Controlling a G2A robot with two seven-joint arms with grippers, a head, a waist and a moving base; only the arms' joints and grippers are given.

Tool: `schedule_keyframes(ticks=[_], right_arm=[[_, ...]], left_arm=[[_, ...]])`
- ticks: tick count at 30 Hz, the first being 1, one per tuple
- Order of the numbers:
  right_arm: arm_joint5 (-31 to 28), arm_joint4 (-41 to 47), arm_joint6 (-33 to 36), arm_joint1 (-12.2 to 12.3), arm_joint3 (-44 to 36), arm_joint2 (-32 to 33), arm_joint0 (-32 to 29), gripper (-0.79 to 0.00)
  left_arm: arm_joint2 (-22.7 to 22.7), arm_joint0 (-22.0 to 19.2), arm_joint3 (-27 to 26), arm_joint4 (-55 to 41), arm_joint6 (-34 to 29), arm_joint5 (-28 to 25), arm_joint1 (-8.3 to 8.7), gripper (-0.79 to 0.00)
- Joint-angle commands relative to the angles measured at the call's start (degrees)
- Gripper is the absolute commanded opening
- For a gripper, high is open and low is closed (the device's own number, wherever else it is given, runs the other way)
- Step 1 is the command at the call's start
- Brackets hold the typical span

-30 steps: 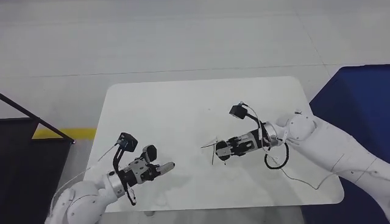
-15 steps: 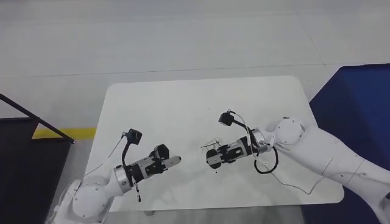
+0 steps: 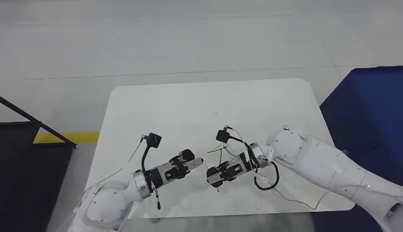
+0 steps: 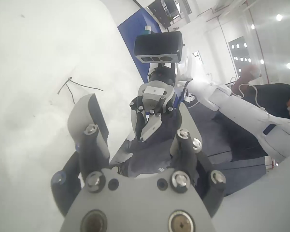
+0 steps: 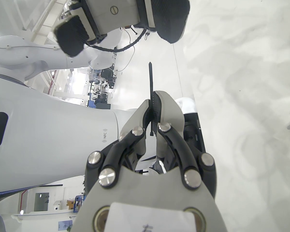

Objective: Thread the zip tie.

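Between the clenched fingers (image 5: pixel 169 107) of the right gripper (image 5: pixel 153 100) sat the zip tie (image 5: pixel 150 83), a thin black strip pinched flat. Its free end poked out past the fingertips and pointed straight at the left gripper (image 3: pixel 191 161). And that left one was spread wide, its fingers (image 4: pixel 87 112) released, nothing in them! The two grippers faced each other nose to nose at the robot's side of the white desk (image 3: pixel 189 106), close but not touching. Just beyond the right gripper, on the desk top, lay a few loose black strips (image 4: pixel 68 82), crossed over one another. Whether the held tie's tip reached in between the spread fingers, the views did not settle.
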Motion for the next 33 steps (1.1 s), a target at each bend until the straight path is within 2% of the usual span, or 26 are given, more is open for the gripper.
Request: schedule_keyframes(ticks=[1, 5, 7, 11, 13, 19, 20, 23, 26, 33], right_arm=[[0.2, -0.2, 0.1, -0.3, 0.1, 0.4, -0.4, -0.785], [0.9, -0.7, 0.6, -0.9, 0.2, 1.3, -1.0, -0.785], [1.3, -0.9, 0.9, -1.2, 0.1, 1.7, -1.3, -0.785], [1.9, -1.6, 1.4, -1.7, 0.1, 2.6, -1.8, -0.785], [2.1, -2.0, 1.7, -2.0, 0.2, 3.1, -2.0, -0.785], [2.5, -2.5, 2.4, -2.3, 0.3, 4.9, -2.7, -0.785], [2.6, -2.6, 2.5, -2.4, 0.2, 5.2, -2.9, -0.785], [2.7, -3.1, 2.8, -2.5, 0.1, 6.1, -3.5, -0.785], [3.0, -3.4, 3.0, -2.6, -0.1, 6.8, -4.0, -0.785], [3.4, -4.1, 3.6, -3.0, -0.1, 8.5, -5.2, -0.785]], left_arm=[[0.9, 0.0, -0.3, 0.2, 0.0, -0.2, -0.02, -0.394], [1.6, 0.4, -0.8, 1.0, 0.3, -0.3, 0.07, -0.413], [2.0, 0.4, -0.7, 1.3, 0.6, -0.2, 0.08, -0.453], [2.5, 0.2, -0.5, 2.2, 1.3, 0.0, 0.13, -0.48], [2.8, 0.1, -0.5, 2.4, 1.6, 0.2, 0.15, -0.551], [3.0, 0.1, -0.4, 2.8, 2.1, 0.3, 0.28, -0.643], [3.0, 0.1, -0.4, 2.9, 2.1, 0.3, 0.31, -0.68], [3.1, 0.2, -0.3, 3.1, 2.2, 0.3, 0.4, -0.696], [3.2, 0.2, -0.3, 3.1, 2.2, 0.4, 0.48, -0.782], [3.0, 0.5, -0.3, 3.0, 2.2, 0.1, 0.71, -0.785]])
